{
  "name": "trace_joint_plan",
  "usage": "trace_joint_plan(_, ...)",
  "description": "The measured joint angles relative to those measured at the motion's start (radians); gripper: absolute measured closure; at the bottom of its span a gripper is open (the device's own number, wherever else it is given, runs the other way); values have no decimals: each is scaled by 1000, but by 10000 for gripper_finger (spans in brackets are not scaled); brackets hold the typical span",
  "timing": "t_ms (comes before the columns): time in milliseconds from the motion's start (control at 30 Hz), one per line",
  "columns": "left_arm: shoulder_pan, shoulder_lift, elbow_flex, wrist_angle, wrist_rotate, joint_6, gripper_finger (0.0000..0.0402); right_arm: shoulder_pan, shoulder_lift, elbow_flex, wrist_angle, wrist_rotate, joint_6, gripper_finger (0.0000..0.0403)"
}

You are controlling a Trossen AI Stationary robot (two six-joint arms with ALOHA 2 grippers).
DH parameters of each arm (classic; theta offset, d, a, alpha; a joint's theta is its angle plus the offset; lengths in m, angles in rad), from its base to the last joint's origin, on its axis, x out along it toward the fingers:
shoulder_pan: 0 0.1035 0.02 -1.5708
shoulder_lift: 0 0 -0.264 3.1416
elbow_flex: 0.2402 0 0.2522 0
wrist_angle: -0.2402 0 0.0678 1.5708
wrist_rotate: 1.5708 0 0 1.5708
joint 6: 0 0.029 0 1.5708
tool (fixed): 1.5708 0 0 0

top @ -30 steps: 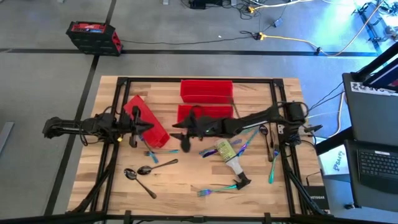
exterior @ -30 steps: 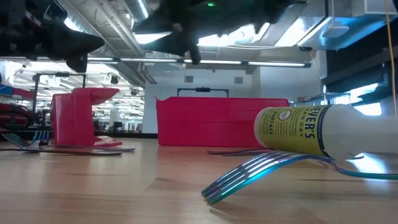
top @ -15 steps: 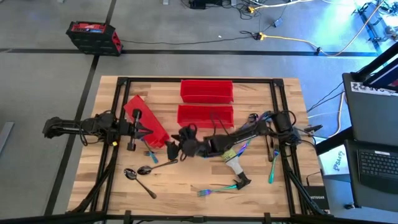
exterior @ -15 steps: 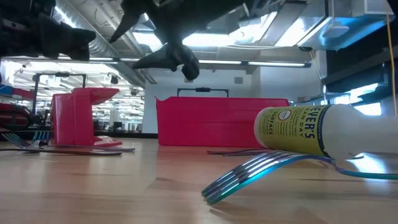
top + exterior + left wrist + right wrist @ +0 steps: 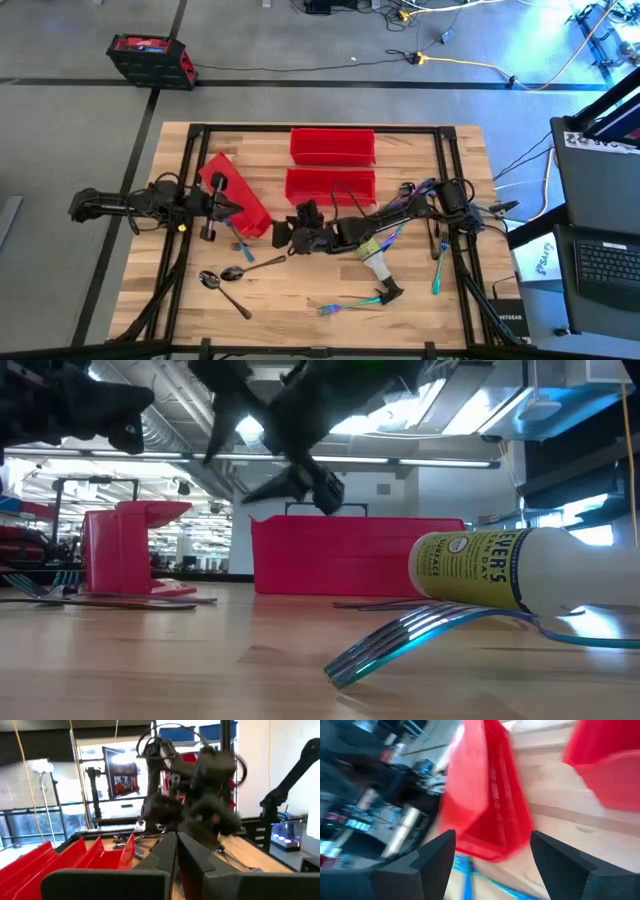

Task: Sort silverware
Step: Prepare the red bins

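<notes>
High view: right gripper [image 5: 284, 238], fingers spread, hovers beside the tipped red bin [image 5: 236, 195]; descending carelessly could nudge it instead of the forks [image 5: 243, 247].

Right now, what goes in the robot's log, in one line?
right gripper: fingers open, empty, near tipped red bin | left gripper: shut, waiting | forks: on table

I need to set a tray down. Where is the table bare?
Bare wood lies along the near edge between the two dark spoons and the iridescent fork, and in the far left corner beyond the tilted red bin. Around the spray bottle and right end effector it is crowded.
</notes>
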Motion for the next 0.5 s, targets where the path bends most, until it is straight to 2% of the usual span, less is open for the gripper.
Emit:
trace_joint_plan(167,-1,0,0,9,7,-45,400,12,29,1,19,-17,108,160)
trace_joint_plan(333,-1,0,0,1,16,29,400,22,74,29,57,51,145,160)
trace_joint_plan(500,-1,0,0,-12,17,37,400,21,120,110,107,139,118,160)
